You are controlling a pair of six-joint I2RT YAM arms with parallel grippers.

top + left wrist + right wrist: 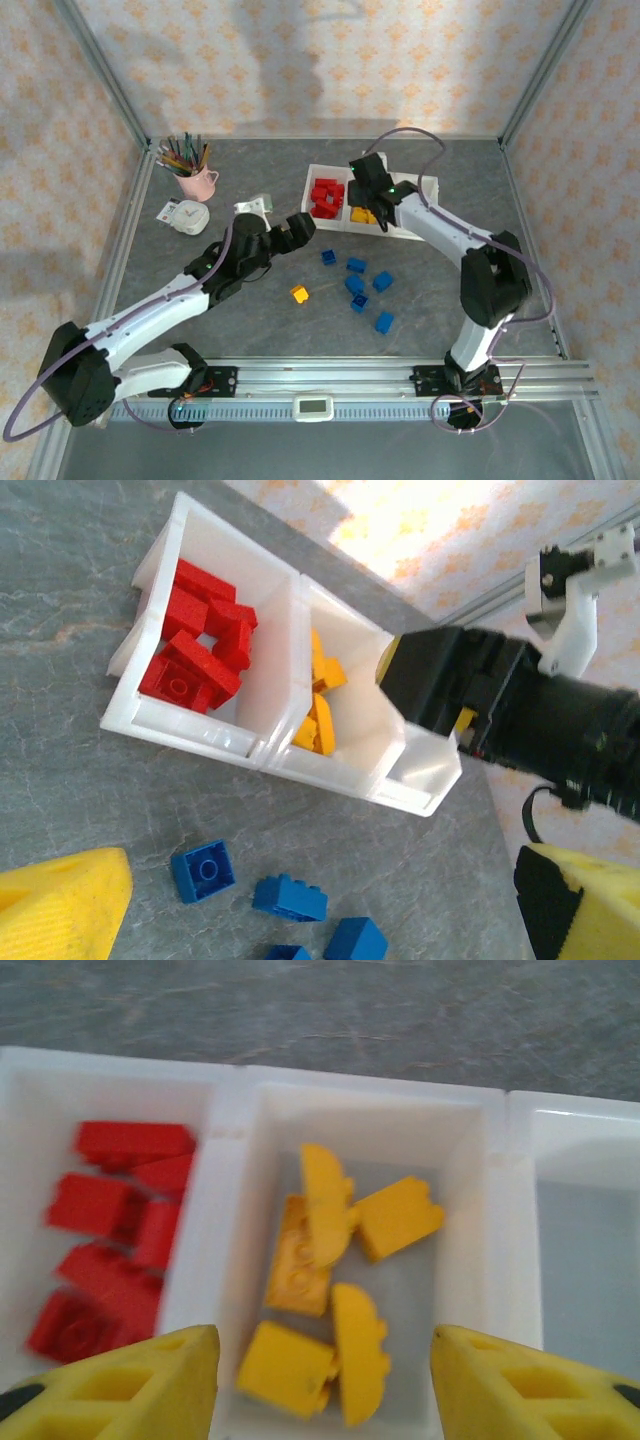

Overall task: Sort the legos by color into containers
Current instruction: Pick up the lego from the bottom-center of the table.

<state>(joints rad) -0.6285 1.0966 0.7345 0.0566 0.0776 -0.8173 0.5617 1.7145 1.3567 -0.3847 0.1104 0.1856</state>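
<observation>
Grey, stone-veined counter (250, 330) lies under both my arms; at its far side sits the white tray of three joined containers (345, 228), one long side toward me. My right gripper (322, 1360) hangs over the middle bin, its yellow fingers spread wide with nothing between them; my left gripper (320, 905) hovers above the counter just on the near side of the tray's left end, likewise gaping wide and holding nothing. A pink mug (200, 185) of pencils stands at the far left, with a small white clock (183, 215) just beside it. The red legos (195, 645) are heaped in the left bin; the yellow legos (330, 1260), five that I can count, lie in the middle bin directly beneath my right gripper, two of them with curved tops. Six blue legos (356, 266) lie scattered on the bare counter near the tray, between my two arms; one yellow-orange brick (299, 293) lies apart on the counter to their left, near my left forearm.
</observation>
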